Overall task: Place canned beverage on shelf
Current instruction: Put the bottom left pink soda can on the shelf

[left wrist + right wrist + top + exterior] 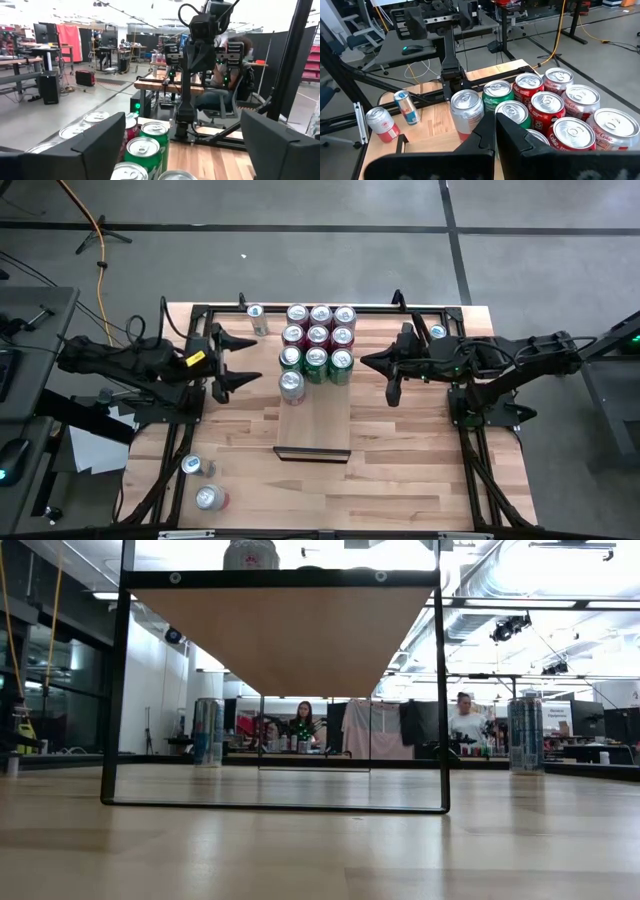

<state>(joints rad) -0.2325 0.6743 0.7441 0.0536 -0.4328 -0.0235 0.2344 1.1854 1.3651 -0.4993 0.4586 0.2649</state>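
The silver can (291, 385) stands upright on the shelf (314, 425), alone at the front of the block of cans (318, 340), just beside the green row and possibly touching it. The left gripper (226, 361) sits just to the can's left, fingers spread wide and clear of it, nothing held. Over on the right, the right gripper (384, 364) waits near the block's right side with its fingers pressed together.

Now the risky bit, as I judge it. That left gripper is close to the can, so a sideways swing or a pull-out that drifts right could clip it and tip it into the green cans (316, 361). Packed that tight, one fall could knock several. Loose cans on the table (400, 470) at the near left (202, 483) and far left (256, 318) wait for their turn.
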